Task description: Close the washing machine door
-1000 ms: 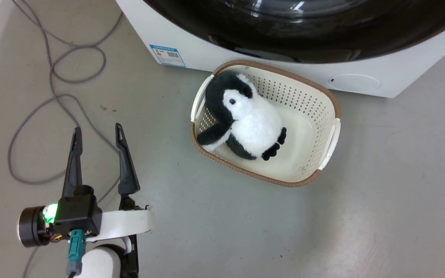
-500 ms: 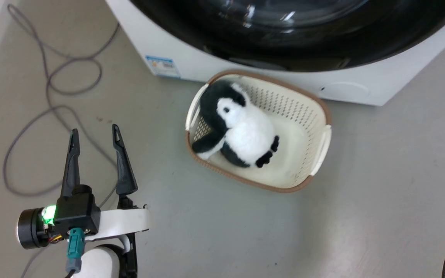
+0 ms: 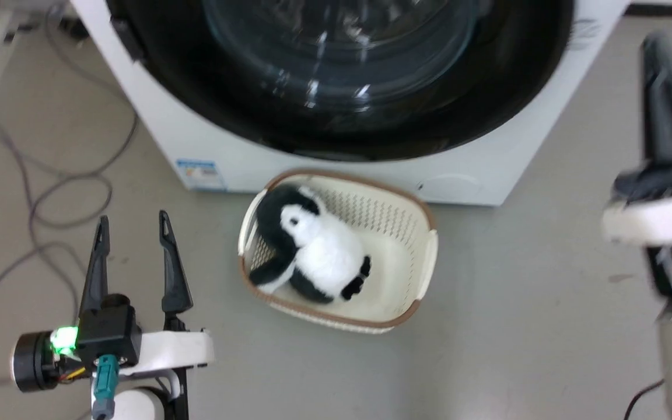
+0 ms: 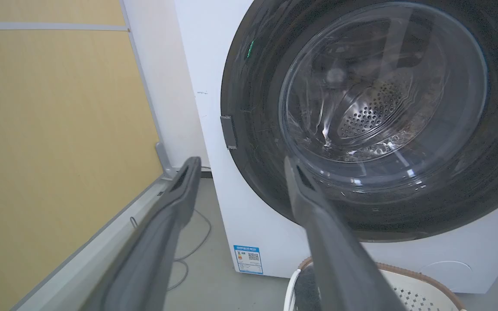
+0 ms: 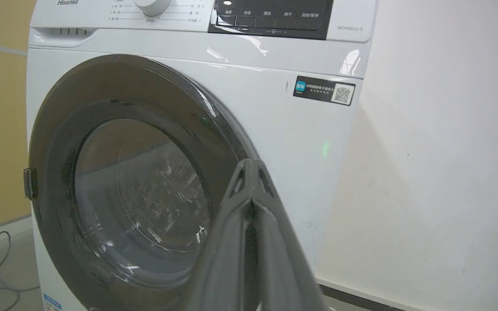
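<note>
Right fingers (image 3: 665,111), a dark blur.

Left gripper (image 3: 133,223) low at left, fingers spread apart, empty. Right gripper (image 5: 251,172) raised, fingers pressed together, empty.

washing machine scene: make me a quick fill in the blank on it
1. The penguin lies in the ____.
2. The door of the washing machine is ____.
3. The left gripper is ____.
4. The right gripper is ____.
Missing words: basket; closed; open; shut.
</note>
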Controlling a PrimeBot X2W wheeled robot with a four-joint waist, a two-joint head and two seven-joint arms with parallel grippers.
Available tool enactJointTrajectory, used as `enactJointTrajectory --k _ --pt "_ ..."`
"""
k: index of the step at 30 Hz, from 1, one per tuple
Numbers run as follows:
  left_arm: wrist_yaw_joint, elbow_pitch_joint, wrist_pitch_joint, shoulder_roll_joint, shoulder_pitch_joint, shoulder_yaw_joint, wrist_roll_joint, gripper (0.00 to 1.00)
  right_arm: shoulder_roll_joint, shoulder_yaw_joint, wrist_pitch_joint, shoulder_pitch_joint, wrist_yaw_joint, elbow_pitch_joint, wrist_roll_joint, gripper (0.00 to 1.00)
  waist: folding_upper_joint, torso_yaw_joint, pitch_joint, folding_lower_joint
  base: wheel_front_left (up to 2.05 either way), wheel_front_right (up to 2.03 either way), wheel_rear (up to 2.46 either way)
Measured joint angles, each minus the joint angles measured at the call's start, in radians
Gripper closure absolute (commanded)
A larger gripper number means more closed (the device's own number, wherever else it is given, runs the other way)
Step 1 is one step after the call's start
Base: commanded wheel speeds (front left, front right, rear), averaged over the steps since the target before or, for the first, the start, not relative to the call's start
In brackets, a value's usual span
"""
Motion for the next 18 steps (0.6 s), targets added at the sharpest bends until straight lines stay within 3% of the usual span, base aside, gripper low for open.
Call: enactJointTrajectory --k 10,11,12,18 --pt "0.001 0.022 0.0 0.007 0.098 0.011 -0.001 0.0 0.087 0.058 0.0 0.265 0.0 0.038 0.021 0.97 0.0 -0.084 -0.129 0.0 0.0 0.0 0.0" --pt "0.0 0.025 0.0 0.007 0.108 0.011 -0.003 0.0 0.096 0.06 0.0 0.285 0.0 0.04 0.031 0.63 0.0 -0.09 -0.141 0.0 0.0 0.0 0.0" --pt "0.0 0.027 0.0 0.007 0.12 0.012 -0.009 0.0 0.105 0.058 0.0 0.307 0.0 0.039 0.035 0.0 0.0 -0.097 -0.152 -0.0001 0.0 0.0 0.0" --pt "-0.018 0.037 0.0 0.006 0.193 0.014 -0.02 0.0 0.135 0.055 0.0 0.443 0.0 0.025 0.026 0.0 0.0 -0.134 -0.221 -0.0001 0.0 0.0 0.0"
